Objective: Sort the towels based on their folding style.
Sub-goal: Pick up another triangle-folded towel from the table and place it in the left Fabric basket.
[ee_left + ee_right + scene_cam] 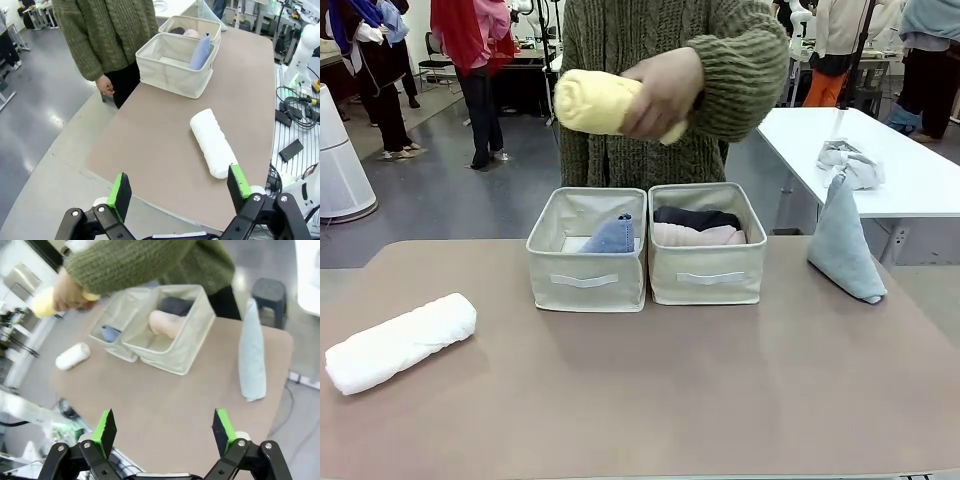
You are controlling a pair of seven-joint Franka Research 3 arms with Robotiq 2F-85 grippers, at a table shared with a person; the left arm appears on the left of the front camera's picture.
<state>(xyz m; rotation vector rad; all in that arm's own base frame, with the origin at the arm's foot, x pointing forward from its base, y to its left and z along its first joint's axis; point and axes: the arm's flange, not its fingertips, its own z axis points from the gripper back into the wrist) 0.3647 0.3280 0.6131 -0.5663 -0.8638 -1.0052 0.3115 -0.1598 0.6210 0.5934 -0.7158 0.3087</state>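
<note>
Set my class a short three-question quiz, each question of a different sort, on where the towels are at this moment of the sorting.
1. True or false: the periwinkle-blue terry cone towel shares the left cream fabric box with a rolled towel.
2. Which towel does the person's hand hold? A) the pink terry roll B) the yellow terry roll C) the dark grey terry roll
3. How many towels lie on the brown table outside the boxes, and which are they?

Key: 1 false, it is alone in there. 2 B. 3 two: the white terry roll and the pale grey-teal terry cone.
</note>
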